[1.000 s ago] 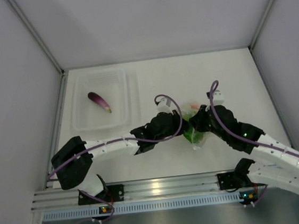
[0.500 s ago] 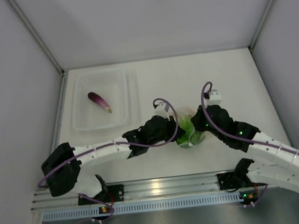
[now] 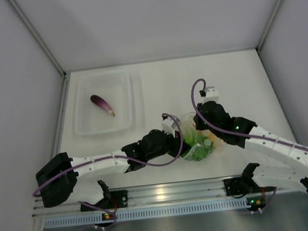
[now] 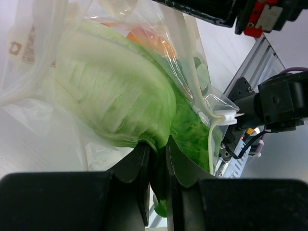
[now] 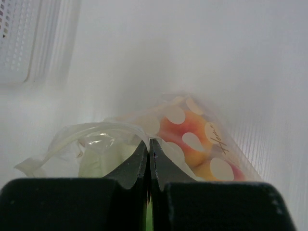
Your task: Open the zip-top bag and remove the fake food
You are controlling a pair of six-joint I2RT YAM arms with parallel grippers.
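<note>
Zip-top bag [image 3: 202,145] lies between my arms: my right gripper [image 5: 149,147] pinches its film from the far side, while my left gripper [image 4: 156,156] clamps the lettuce [image 4: 115,96], with free space leftward.

- Clear bag [image 3: 199,135]: floppy, white dots, crumpled, mouth gaping. A fold of its film is pinched between the jaws of the right gripper [image 5: 149,147]. The rest bulges just ahead of them.
- Lettuce [image 4: 115,96]: ruffled, pale to deep green. Its lower edge is clamped in the jaws of the left gripper [image 4: 156,159], with the bulk just ahead of them. Bag film drapes both flanks. How far it sits inside cannot be told.
- Peaches [image 5: 190,142]: orange-yellow with a red blush, inside the bag behind the dots, just ahead and right of the right jaws.
- Eggplant [image 3: 102,105]: slim, purple, lying flat outside the bag, well apart from both jaws, far left.
</note>
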